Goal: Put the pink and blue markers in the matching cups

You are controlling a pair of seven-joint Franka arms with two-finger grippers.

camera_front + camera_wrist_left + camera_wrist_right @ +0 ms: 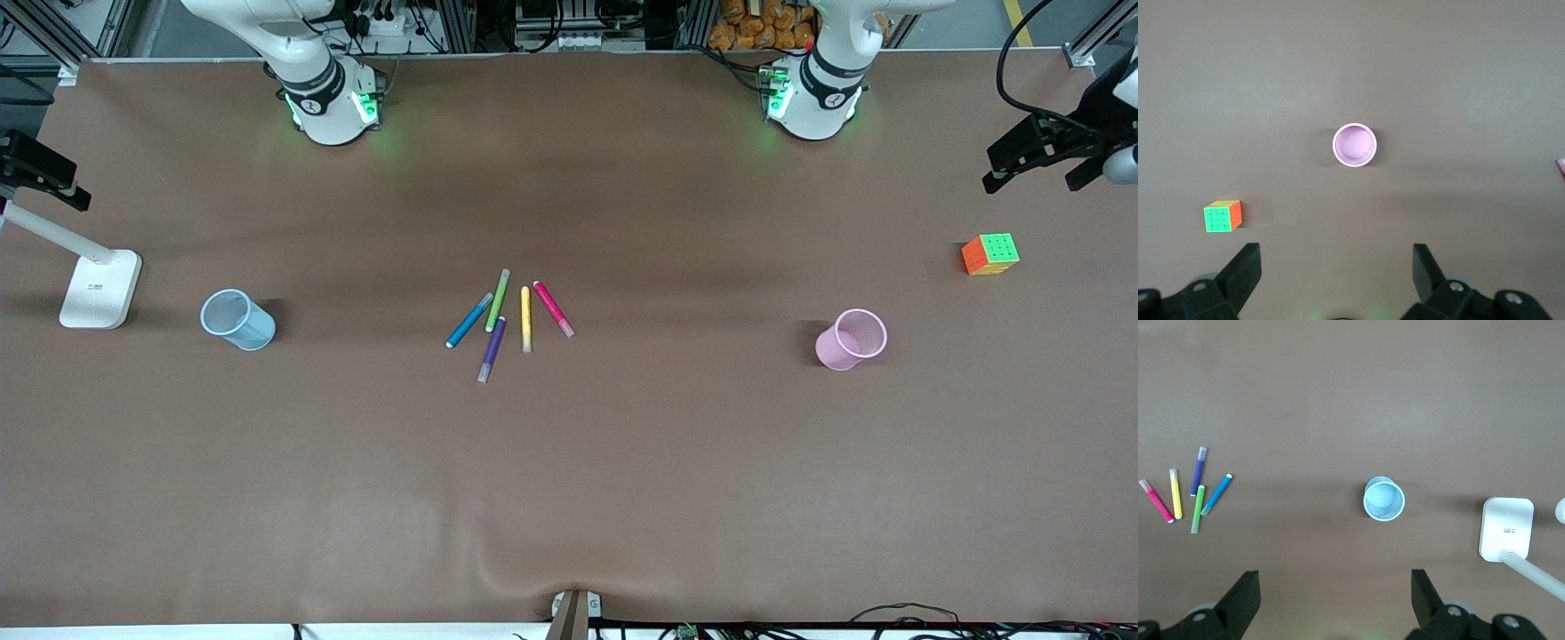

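Note:
The pink marker (553, 308) and the blue marker (468, 321) lie flat in a fan of pens at the table's middle. Both also show in the right wrist view, pink (1157, 501) and blue (1217, 494). The pink cup (852, 339) stands upright toward the left arm's end. The blue cup (237, 319) stands upright toward the right arm's end. My left gripper (1336, 257) is open and empty, high above the table with the pink cup (1354, 145) below it. My right gripper (1335, 583) is open and empty, high above the blue cup (1384, 499). Both grippers show in the front view.
A green pen (497, 300), a yellow pen (525, 318) and a purple pen (492, 348) lie among the markers. A colour cube (989, 254) sits near the pink cup, farther from the front camera. A white lamp base (100, 289) stands beside the blue cup.

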